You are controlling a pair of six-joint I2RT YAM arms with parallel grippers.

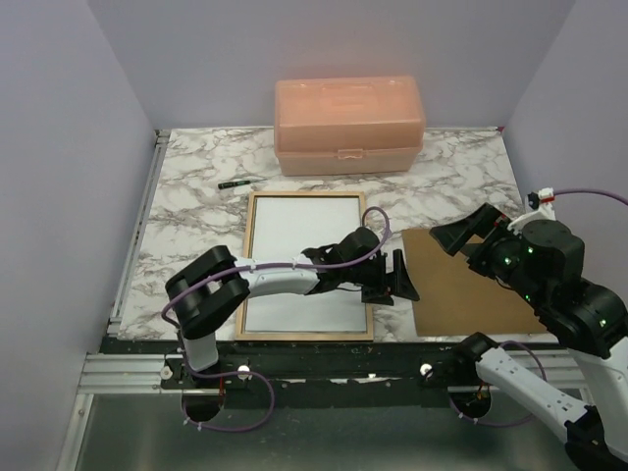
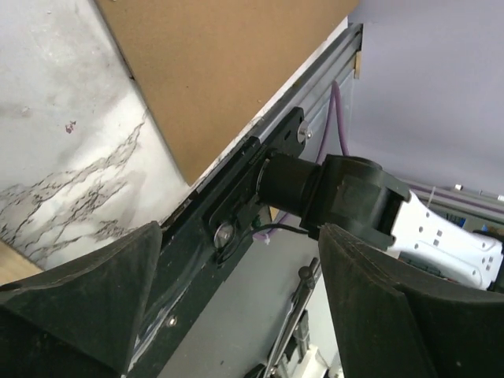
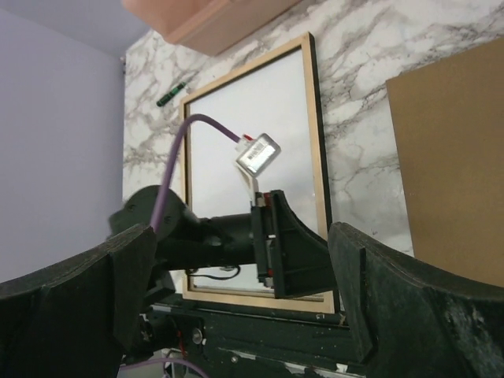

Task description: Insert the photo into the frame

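Nearest, the left gripper (image 1: 392, 285) sits low at the right rim of the frame (image 1: 304, 194), fingers spread wide and empty. The right gripper (image 1: 461, 243) hangs above the brown board (image 1: 461, 299), also gaping and bare. The frame lies wood side up on the marble table (image 1: 196, 201), with the photo (image 1: 294, 231) inside it, white side up. Beyond lie a dark pen (image 1: 234, 183), its lettering unreadable, and a pink box (image 1: 348, 126).
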